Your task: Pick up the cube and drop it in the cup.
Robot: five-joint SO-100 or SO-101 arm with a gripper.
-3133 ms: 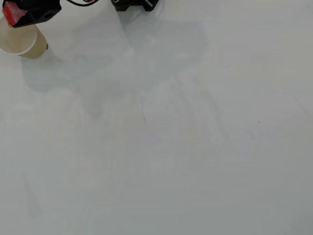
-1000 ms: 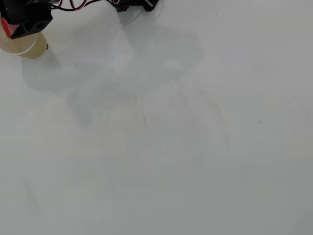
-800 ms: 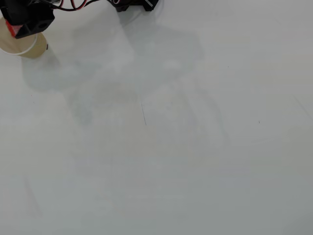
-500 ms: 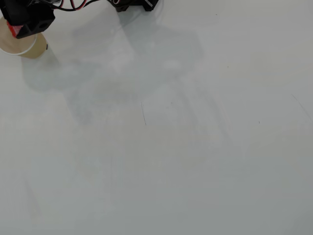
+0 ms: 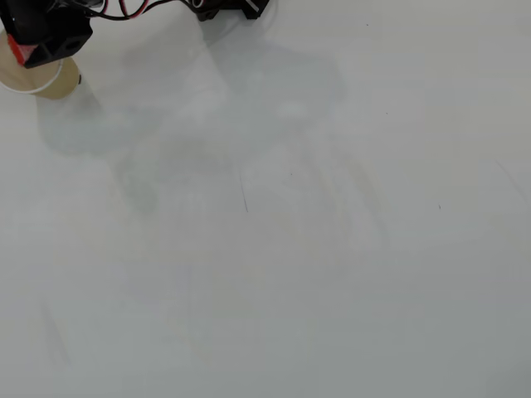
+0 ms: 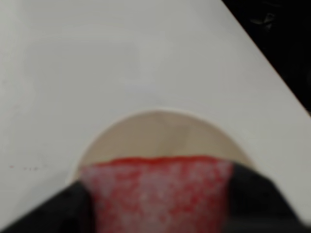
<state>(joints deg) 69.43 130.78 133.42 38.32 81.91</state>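
Note:
In the wrist view the red speckled cube [image 6: 158,191] fills the bottom centre, held between my gripper's [image 6: 158,204] two black fingers [image 6: 252,199]. Right behind and below it is the open mouth of the cream paper cup [image 6: 160,133], so the cube hangs over the cup's near rim. In the overhead view the gripper [image 5: 29,46] sits at the top left corner over the cup [image 5: 37,81], with a bit of the red cube [image 5: 18,48] showing at its left side.
The white table [image 5: 290,249] fills the overhead view. The arm's black base and wires [image 5: 224,8] are at the top edge. In the wrist view the table's edge [image 6: 272,63] runs diagonally at top right, dark beyond it.

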